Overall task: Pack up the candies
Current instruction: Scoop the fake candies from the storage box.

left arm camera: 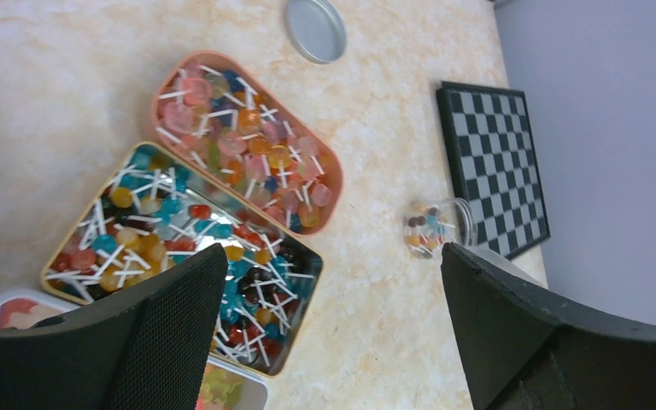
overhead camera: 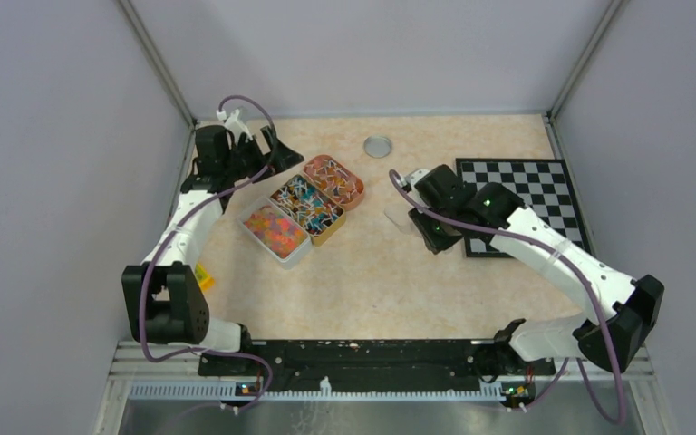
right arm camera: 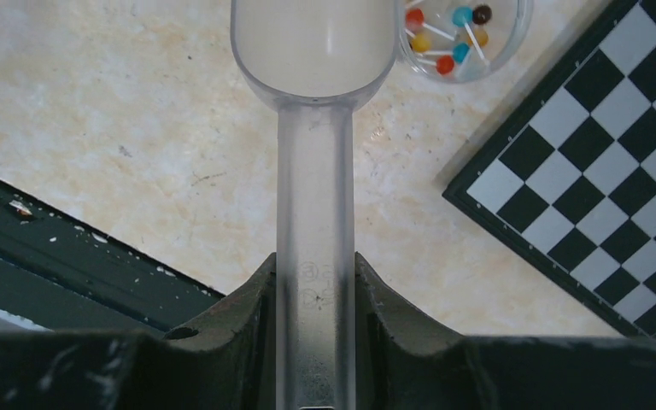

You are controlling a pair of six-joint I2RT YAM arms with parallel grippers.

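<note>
The top view sits high above and behind the arm bases, looking down and forward over the whole counter (overhead camera: pixel 372 281) from far off. The left wrist view rides above the counter's far left, facing down and rightward past the left gripper (left arm camera: pixel 333 256), fairly near the orange tray (left arm camera: pixel 338 192). The right wrist view looks almost straight down from close by, along the clear scoop (right arm camera: pixel 314 128) in the right gripper (right arm camera: pixel 314 282). All three share the checkerboard (overhead camera: pixel 526 195). Both wrist views share the small jar (right arm camera: pixel 465 38). Top and left share the round lid (overhead camera: pixel 378 145).
</note>
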